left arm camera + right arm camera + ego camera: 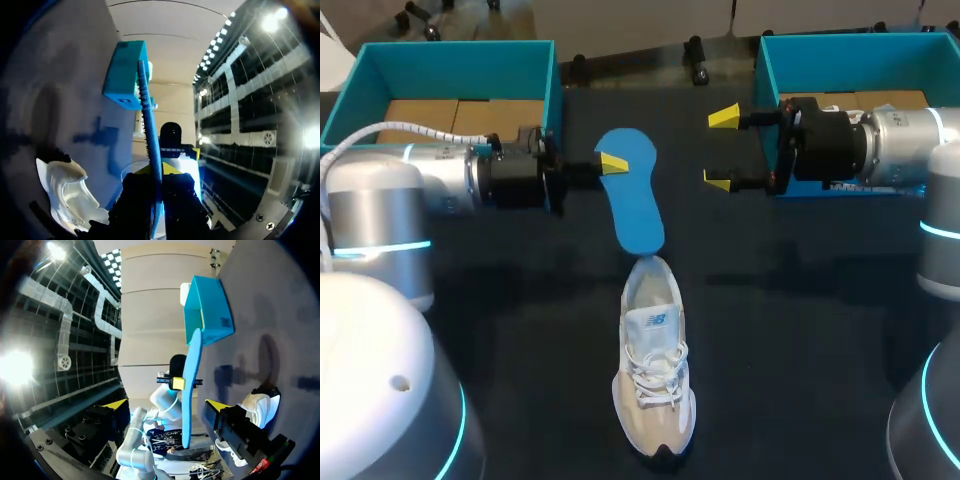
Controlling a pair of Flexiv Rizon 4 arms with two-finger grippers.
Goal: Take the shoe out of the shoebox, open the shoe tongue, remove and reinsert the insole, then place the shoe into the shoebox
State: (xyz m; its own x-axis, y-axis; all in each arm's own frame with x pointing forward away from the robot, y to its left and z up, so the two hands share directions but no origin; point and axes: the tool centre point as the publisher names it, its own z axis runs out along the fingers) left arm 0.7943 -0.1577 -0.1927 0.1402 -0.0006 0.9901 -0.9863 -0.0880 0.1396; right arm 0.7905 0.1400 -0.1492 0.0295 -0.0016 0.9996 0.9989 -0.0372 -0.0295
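A: Layout?
B: Matte black table (pixel 800 330); two teal card boxes at its far corners, left shoebox (pixel 450 62), right shoebox (pixel 850 55). White mesh shoe (pixel 655 370) upright on the table outside both, toe toward the robot.
A: Insole?
B: Flat blue insole (pixel 632 195), one end by the shoe's heel, pinched edgewise in left gripper (pixel 612 163). Right gripper (pixel 721 149) fingers spread wide, just before the right shoebox

Matt blue insole (pixel 634 205) — foam-like, with a ridged edge; shoe (pixel 654 385) of pale cloth; tabletop (pixel 800 330) dark, matt.
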